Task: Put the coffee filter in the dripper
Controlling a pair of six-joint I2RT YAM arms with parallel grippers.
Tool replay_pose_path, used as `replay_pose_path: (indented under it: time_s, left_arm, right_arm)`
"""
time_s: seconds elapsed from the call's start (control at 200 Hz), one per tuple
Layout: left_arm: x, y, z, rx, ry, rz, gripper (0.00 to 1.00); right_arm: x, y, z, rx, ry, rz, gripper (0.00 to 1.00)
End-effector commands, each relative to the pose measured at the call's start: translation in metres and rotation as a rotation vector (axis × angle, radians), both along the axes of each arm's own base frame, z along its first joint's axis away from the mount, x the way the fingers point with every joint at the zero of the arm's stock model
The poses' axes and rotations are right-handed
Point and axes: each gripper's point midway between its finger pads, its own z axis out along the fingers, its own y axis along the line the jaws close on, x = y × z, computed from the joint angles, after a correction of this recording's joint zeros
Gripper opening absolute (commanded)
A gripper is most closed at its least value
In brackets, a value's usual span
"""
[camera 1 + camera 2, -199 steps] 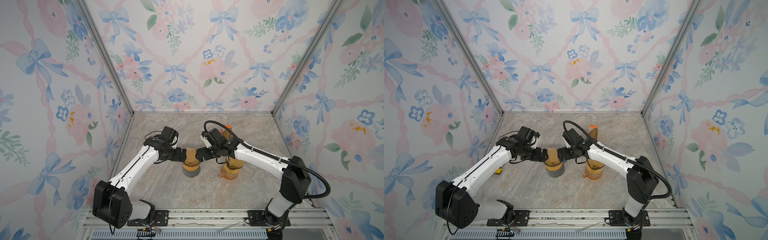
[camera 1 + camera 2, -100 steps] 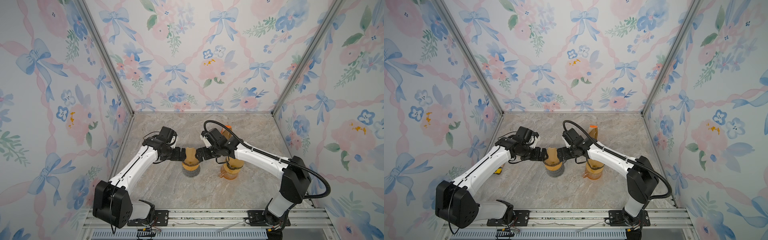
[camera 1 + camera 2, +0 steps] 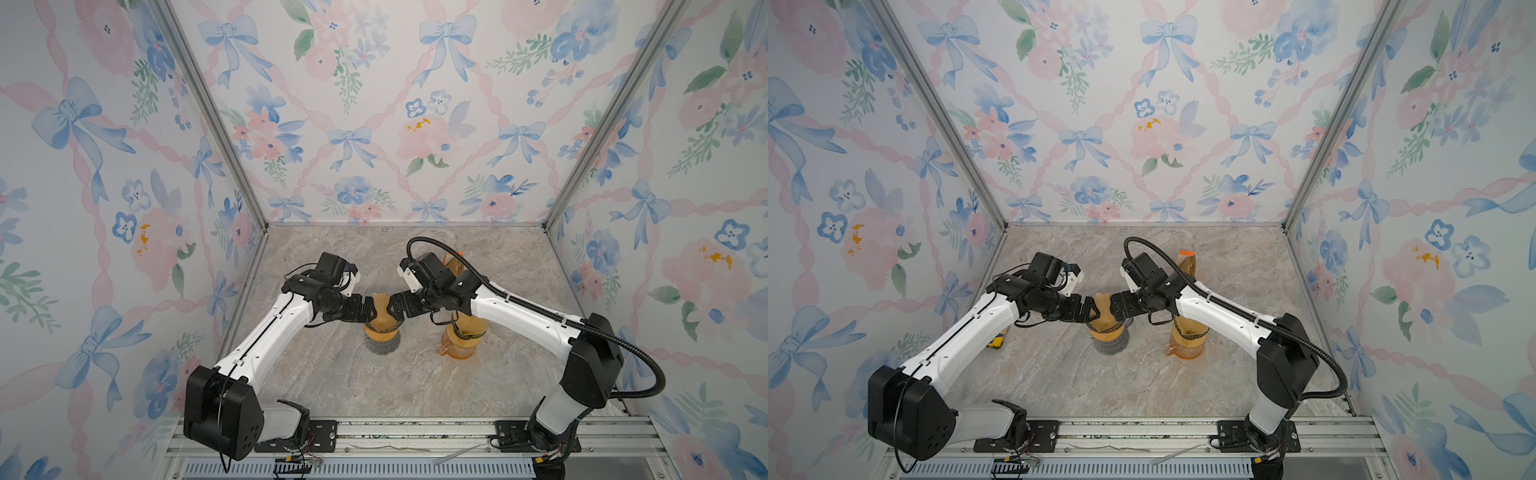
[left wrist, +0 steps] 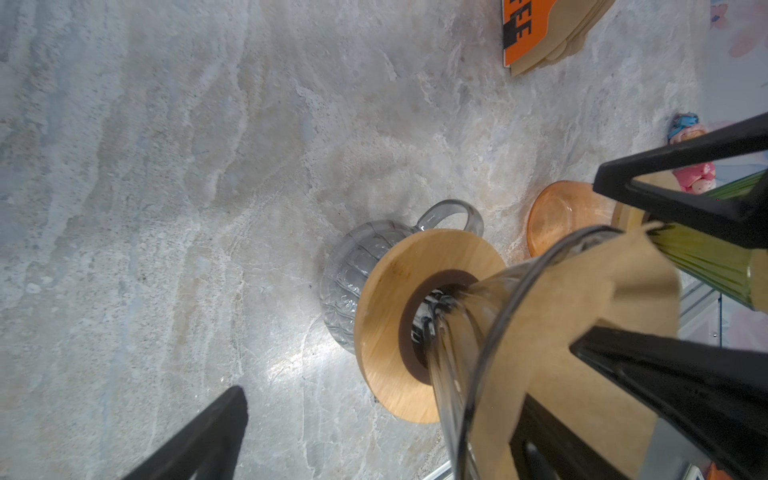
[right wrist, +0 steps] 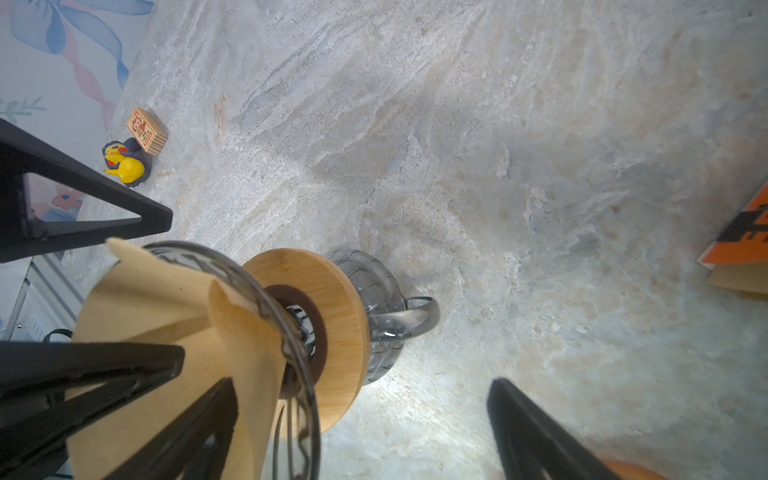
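Two arms meet over the middle of the marble tabletop (image 3: 415, 386), reaching in from the left and right. Just right of centre stands an orange glass carafe (image 3: 459, 345), partly hidden under the right arm. At the centre is a grey glass carafe (image 4: 353, 270) with a round wooden collar (image 4: 386, 316) that carries the clear glass dripper (image 4: 457, 374). A pack of spare filters (image 3: 1187, 257) with an orange label lies on the far side.

The brown paper coffee filter (image 3: 381, 303) sits inside the dripper cone. Its upper edge rises above the glass rim and is partly creased, not spread flat against the wall.

The left gripper (image 3: 370, 309) and right gripper (image 3: 392, 309) flank the filter from either side, each with jaws spread wide and holding nothing. In the left wrist view one black finger lies over the paper; whether it touches I cannot tell.

Smaller still, a yellow toy (image 5: 124, 166) and a little wooden block (image 5: 147, 131) rest by the left wall.

The filter looks very light, thin and limp, so it will likely crumple or tear under a hard pinch and spring back where folded. A safer hold would be the free upper edge above the rim, pinched gently, or a soft press of the paper outward against the glass. The dripper is fragile and only perched on the carafe, so sideways pushes could tip it.
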Motion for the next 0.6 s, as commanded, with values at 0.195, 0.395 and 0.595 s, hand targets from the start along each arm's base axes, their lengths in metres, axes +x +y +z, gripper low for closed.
replay_pose_path:
  time_s: [0.195,0.395,0.595]
  left_arm:
    - [0.017,0.000,0.006,-0.016,-0.022,0.028,0.98]
    - [0.018,0.011,-0.005,0.025,-0.005,0.059,0.98]
    - [0.016,0.020,-0.012,0.047,0.004,0.078,0.98]
  right_arm:
    - [-0.004,0.001,0.000,-0.040,0.000,0.011,0.96]
    - [-0.005,-0.002,-0.007,-0.072,0.008,0.011,0.96]
    - [-0.004,-0.003,-0.015,-0.105,0.020,0.008,0.96]
